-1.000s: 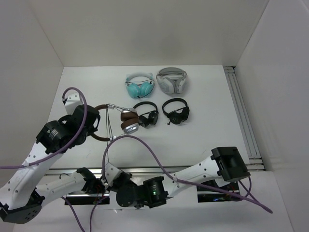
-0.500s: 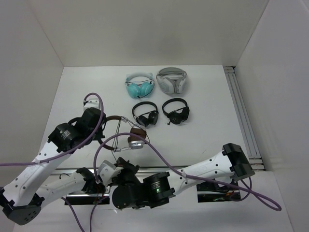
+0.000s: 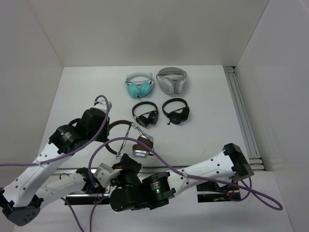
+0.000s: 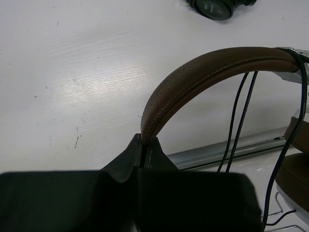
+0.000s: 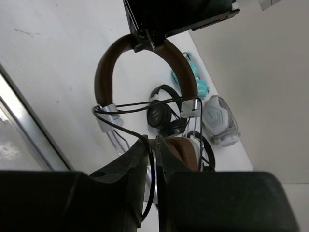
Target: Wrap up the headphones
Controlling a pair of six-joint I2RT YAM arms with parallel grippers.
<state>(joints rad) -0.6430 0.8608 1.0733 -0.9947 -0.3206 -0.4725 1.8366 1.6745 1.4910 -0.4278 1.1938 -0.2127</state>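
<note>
Left wrist: your left gripper (image 4: 143,146) clamps the headphones (image 3: 139,145) by their stiff headband (image 4: 207,65); right gripper (image 5: 152,143), barely parted, straddles the cable (image 4: 232,125), likely limp and slippery.

The left wrist view's right edge crops the ear cups (image 4: 295,173) of the headphones (image 4: 207,66).

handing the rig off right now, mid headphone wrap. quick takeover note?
Left gripper: fingers shut on the brown headband of the headphones, near the front edge of the table.
Right gripper: fingers almost closed, the cable running through the narrow gap; can't tell if it is gripped.
Done: a few cable strands cross between the ear-cup arms.
Left: wind up the loose cable, then set the headphones down.
</note>
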